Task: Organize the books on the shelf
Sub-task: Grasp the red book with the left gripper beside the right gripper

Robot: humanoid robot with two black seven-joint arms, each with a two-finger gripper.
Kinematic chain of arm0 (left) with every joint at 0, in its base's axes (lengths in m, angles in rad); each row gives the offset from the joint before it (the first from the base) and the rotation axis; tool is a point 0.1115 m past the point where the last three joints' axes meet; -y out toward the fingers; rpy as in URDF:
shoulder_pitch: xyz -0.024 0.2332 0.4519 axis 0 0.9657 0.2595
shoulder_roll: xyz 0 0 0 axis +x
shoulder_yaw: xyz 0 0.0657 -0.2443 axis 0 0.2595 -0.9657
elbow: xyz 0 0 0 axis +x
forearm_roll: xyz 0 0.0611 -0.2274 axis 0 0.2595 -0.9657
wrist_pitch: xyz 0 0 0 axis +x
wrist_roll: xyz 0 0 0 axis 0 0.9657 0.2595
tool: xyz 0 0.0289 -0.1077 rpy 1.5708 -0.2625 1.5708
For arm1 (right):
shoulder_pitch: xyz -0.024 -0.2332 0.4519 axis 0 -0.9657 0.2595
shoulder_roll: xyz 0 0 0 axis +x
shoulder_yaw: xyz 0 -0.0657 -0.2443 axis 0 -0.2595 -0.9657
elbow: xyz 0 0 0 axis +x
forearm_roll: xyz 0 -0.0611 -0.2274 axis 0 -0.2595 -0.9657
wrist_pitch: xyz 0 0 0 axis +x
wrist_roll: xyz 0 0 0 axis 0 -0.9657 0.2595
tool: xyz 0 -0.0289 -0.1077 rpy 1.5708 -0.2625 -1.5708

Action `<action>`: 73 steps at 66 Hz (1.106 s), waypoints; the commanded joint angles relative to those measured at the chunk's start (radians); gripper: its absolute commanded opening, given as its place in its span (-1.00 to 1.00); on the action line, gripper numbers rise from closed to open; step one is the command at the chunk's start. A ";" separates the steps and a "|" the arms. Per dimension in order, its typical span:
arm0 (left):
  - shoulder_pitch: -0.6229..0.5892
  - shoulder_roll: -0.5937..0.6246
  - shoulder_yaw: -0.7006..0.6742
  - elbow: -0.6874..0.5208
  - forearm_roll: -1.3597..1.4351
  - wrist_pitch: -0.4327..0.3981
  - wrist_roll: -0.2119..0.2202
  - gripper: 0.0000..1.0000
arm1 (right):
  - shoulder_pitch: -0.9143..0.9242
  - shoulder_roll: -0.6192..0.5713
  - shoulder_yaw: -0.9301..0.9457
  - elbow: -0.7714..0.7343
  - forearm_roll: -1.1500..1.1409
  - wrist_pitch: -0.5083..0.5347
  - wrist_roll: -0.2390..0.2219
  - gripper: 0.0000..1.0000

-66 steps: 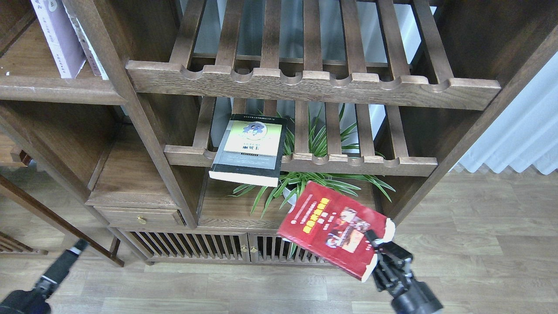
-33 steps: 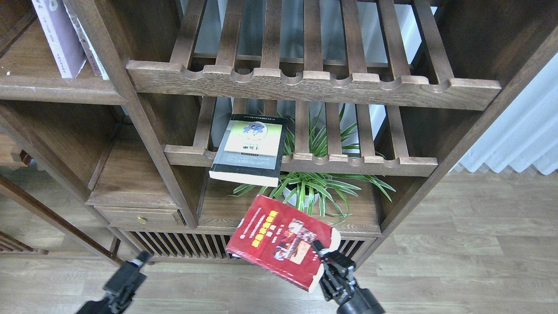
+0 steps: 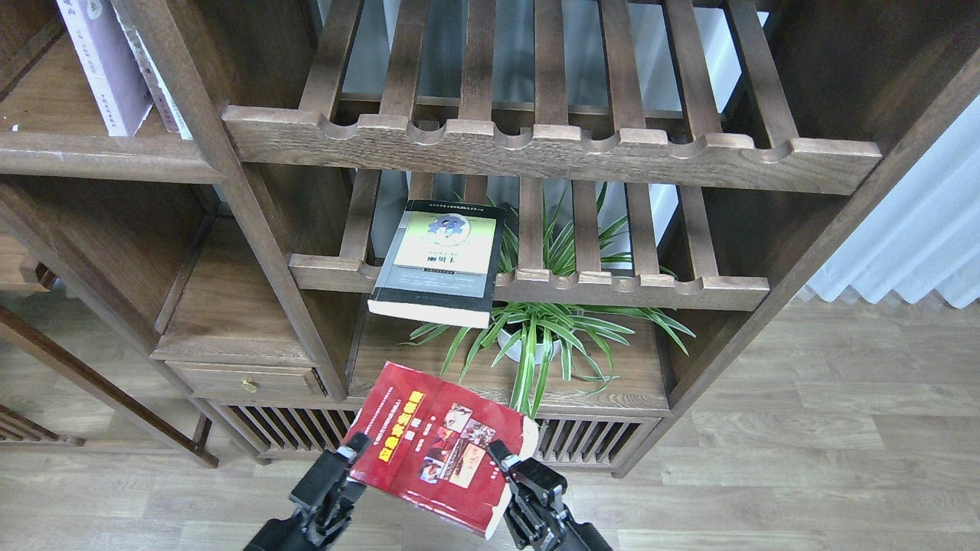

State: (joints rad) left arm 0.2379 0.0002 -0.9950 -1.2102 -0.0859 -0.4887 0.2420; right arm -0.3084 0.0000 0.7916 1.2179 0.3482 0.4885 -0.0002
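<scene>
Item: red paperback (image 3: pixel 440 448), moved from your 4 o'clock to 6 o'clock, right gripper (image 3: pixel 507 465) clamping its edge, left gripper (image 3: pixel 348 459) newly alongside, its jaw state unclear; handover likely.

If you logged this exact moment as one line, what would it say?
phase: two-arm hold | right gripper: shut on red book | left gripper: at book's left edge, grip unclear | black-grey book: flat on slatted rack, overhanging

Setting, as I see it: home study or living room. Evidence: dark wooden bookcase (image 3: pixel 253 229), books (image 3: pixel 107 69), potted plant (image 3: pixel 536 337), wood floor (image 3: pixel 804 428), white curtain (image 3: pixel 919 237).
</scene>
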 commanded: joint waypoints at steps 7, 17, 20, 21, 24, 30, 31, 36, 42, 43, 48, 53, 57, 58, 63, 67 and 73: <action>0.000 0.000 0.015 0.001 -0.003 0.000 -0.044 0.73 | -0.004 0.000 -0.002 0.000 -0.008 0.000 0.000 -0.88; -0.014 0.000 0.015 0.001 -0.005 0.000 -0.086 0.55 | -0.017 0.000 -0.009 0.000 -0.025 0.000 -0.001 -0.88; -0.017 0.000 0.013 0.001 -0.005 0.000 -0.098 0.48 | -0.018 0.000 -0.009 0.000 -0.026 0.000 -0.001 -0.88; -0.019 0.000 0.015 0.001 -0.005 0.000 -0.104 0.45 | -0.018 0.000 -0.009 0.000 -0.026 0.000 -0.001 -0.88; -0.019 0.000 0.015 0.001 -0.005 0.000 -0.109 0.38 | -0.021 0.000 -0.009 0.000 -0.026 0.000 -0.001 -0.88; -0.019 0.000 0.021 0.001 -0.006 0.000 -0.110 0.22 | -0.024 0.000 -0.011 0.000 -0.026 0.000 -0.001 -0.88; -0.019 0.000 0.022 0.000 -0.008 0.000 -0.110 0.17 | -0.024 0.000 -0.011 0.000 -0.028 0.000 -0.001 -0.88; -0.019 0.000 0.030 -0.003 -0.008 0.000 -0.110 -0.03 | -0.029 0.000 -0.011 0.000 -0.028 0.000 -0.003 -0.87; -0.019 0.000 0.030 -0.008 -0.009 0.000 -0.110 -0.39 | -0.040 0.000 -0.011 0.000 -0.028 0.000 -0.003 -0.86; -0.019 0.000 0.030 -0.009 -0.009 0.000 -0.112 -0.44 | -0.040 0.000 -0.011 0.000 -0.028 0.000 -0.003 -0.86; -0.019 0.000 0.030 -0.009 -0.015 0.000 -0.112 -0.80 | -0.044 0.000 -0.011 0.000 -0.037 0.000 -0.004 -0.86; -0.019 0.000 0.030 -0.011 -0.026 0.000 -0.107 -0.85 | -0.046 0.000 -0.009 0.000 -0.041 0.000 -0.004 -0.85; -0.019 0.000 0.029 -0.009 -0.038 0.000 -0.109 -0.85 | -0.046 0.000 -0.009 0.000 -0.043 0.000 -0.004 -0.83; -0.019 0.000 0.029 -0.009 -0.040 0.000 -0.109 -0.85 | -0.046 0.000 -0.009 0.000 -0.043 0.000 -0.004 -0.83; -0.020 0.000 0.030 -0.009 -0.080 0.000 -0.098 -0.91 | -0.046 0.000 -0.011 0.000 -0.046 0.000 -0.004 -0.76; -0.022 0.000 0.030 -0.009 -0.101 0.000 -0.096 -0.96 | -0.046 0.000 -0.011 0.000 -0.046 0.000 -0.004 -0.69; -0.022 0.000 0.019 -0.011 -0.107 0.000 -0.093 -0.99 | -0.037 0.000 -0.012 0.000 -0.061 0.000 -0.003 0.24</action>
State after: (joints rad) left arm 0.2171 -0.0002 -0.9641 -1.2207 -0.1783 -0.4887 0.1453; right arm -0.3541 0.0003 0.7802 1.2179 0.3012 0.4890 -0.0051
